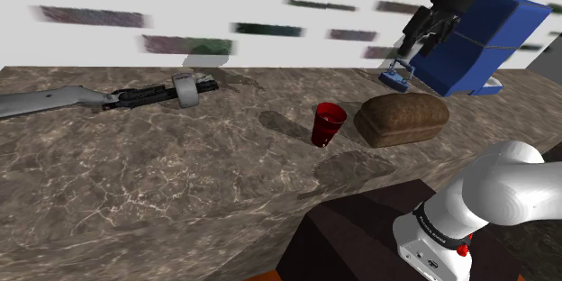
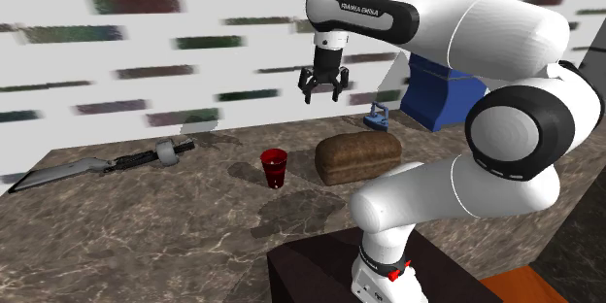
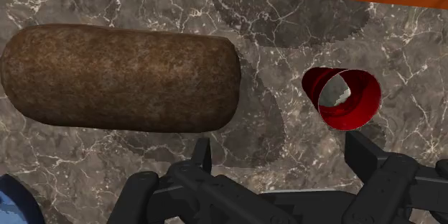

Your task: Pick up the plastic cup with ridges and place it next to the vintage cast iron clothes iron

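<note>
**Centre over the red cup before coming down**

At the shoulder view's far left, a long grey-and-black gun-like object (image 1: 108,97) lies on the tabletop (image 1: 135,198), well apart from the work. Near the middle the red cup (image 1: 329,123) stands upright with its mouth open to the top. Just beside it on the right is a brown loaf (image 1: 403,117), and the two look apart. Farther right and farther back sits the small blue clothes iron (image 1: 396,78), close by a large blue box (image 1: 486,40). The end effector (image 2: 323,87) hangs high over the cup-and-loaf area, its fingers spread and carrying nothing.

The step in hand looks like the approach. In the wrist view the cup lies off in front of one finger rather than between the pair. The hand should therefore shift sideways toward the cup until the rim sits midway between the fingers, and only then descend.

The cup tapers and is probably light, so a low, gentle pinch across its wall should hold better than a grip at the lip. The finger on the loaf side should be kept clear of the loaf, because a nudge there could tip the cup.
</note>
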